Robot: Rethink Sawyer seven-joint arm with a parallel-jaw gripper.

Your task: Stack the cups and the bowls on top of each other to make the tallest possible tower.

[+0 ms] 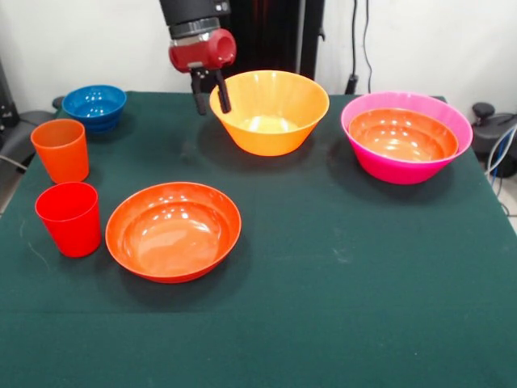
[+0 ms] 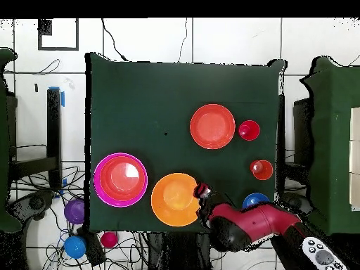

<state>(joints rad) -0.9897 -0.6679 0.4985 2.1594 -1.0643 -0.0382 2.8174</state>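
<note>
The tower (image 1: 406,137) is a large pink bowl with a shallow red-orange bowl nested inside, at the right back; overhead it shows at the left (image 2: 121,180). A yellow-orange bowl (image 1: 270,111) (image 2: 175,200) stands beside it. My gripper (image 1: 211,100) (image 2: 202,191) is open and empty, with its fingers at this bowl's rim on the side away from the tower. A second red-orange bowl (image 1: 174,231) (image 2: 212,126) lies in front. The orange cup (image 1: 60,149) (image 2: 261,169) and the red cup (image 1: 69,218) (image 2: 249,130) stand upright at the left. A blue bowl (image 1: 94,106) (image 2: 254,201) sits at the back left.
Off the table, on the floor among cables, lie a purple bowl (image 2: 74,211), a blue bowl (image 2: 74,246) and a small pink-red bowl (image 2: 109,240). The remote-like button panel is part of the robot's arm.
</note>
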